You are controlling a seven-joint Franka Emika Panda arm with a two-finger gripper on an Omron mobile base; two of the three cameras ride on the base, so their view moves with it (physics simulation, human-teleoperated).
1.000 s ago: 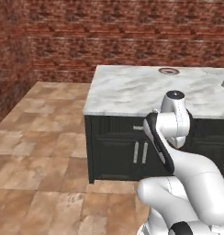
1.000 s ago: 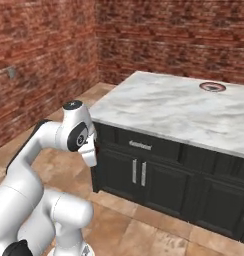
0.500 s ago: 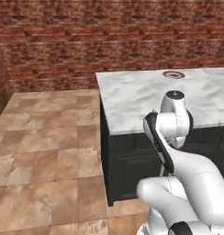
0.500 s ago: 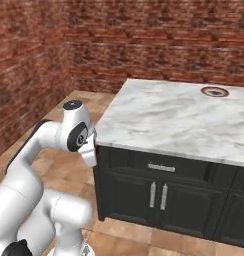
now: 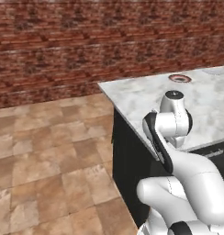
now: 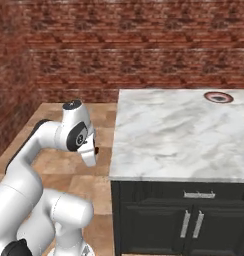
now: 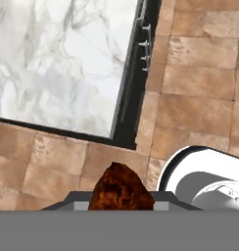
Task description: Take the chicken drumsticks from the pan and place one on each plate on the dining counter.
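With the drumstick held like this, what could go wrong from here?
1. The drumstick hangs in the end effector over the tiled floor, not yet over the counter; if it slips, it lands on the floor.
2. The plate sits far across the counter, so carrying it there is a long way.

The counter point(image 6: 169, 135) is smooth, veined white-grey marble on a dark base. The drumstick point(image 7: 120, 190) looks rough and glazed. The wall point(image 5: 86, 46) is matt brick.

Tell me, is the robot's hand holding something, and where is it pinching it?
Yes. The gripper holds a chicken drumstick, brown and glazed. Its lower part sits between the fingers; which end of the drumstick that is cannot be told.
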